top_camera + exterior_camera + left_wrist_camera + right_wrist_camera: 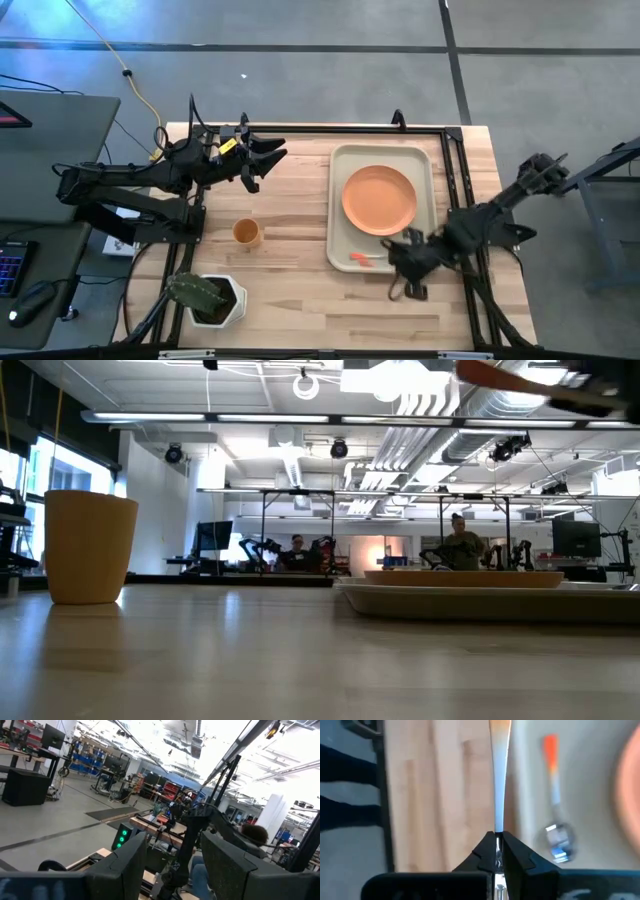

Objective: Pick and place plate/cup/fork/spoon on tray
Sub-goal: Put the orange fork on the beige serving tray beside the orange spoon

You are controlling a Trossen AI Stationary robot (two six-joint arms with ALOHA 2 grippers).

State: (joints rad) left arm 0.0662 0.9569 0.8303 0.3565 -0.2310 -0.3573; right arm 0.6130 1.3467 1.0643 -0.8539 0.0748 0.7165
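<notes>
The beige tray (pixel 340 215) lies right of the table's middle, with the orange plate (pixel 380 198) on its far part. The spoon (pixel 555 795) lies on the tray floor near the near rim, and also shows in the high view (pixel 358 258). My right gripper (pixel 402 258) is at the tray's near right corner, shut on the fork (pixel 498 780). The orange-yellow cup (pixel 247 232) stands upright on the wood left of the tray, seen too in the low view (pixel 90 545). My left gripper (pixel 268 160) is open and empty, raised over the table's far left. My right gripper pinches the fork's silver metal stem (pixel 498 827) between its two fingers; the tines are hidden between them. The fingers lie across the fork, pointing mostly down. The orange handle end (pixel 500 727) sticks out sideways from the fingertips, over the tray's near rim.
A white square pot with a green cactus (pixel 210 298) stands at the table's near left corner. Black frame rails (pixel 455 170) run along the table's far and right edges. Bare wood lies between the cup and the tray. People sit at desks in the room behind.
</notes>
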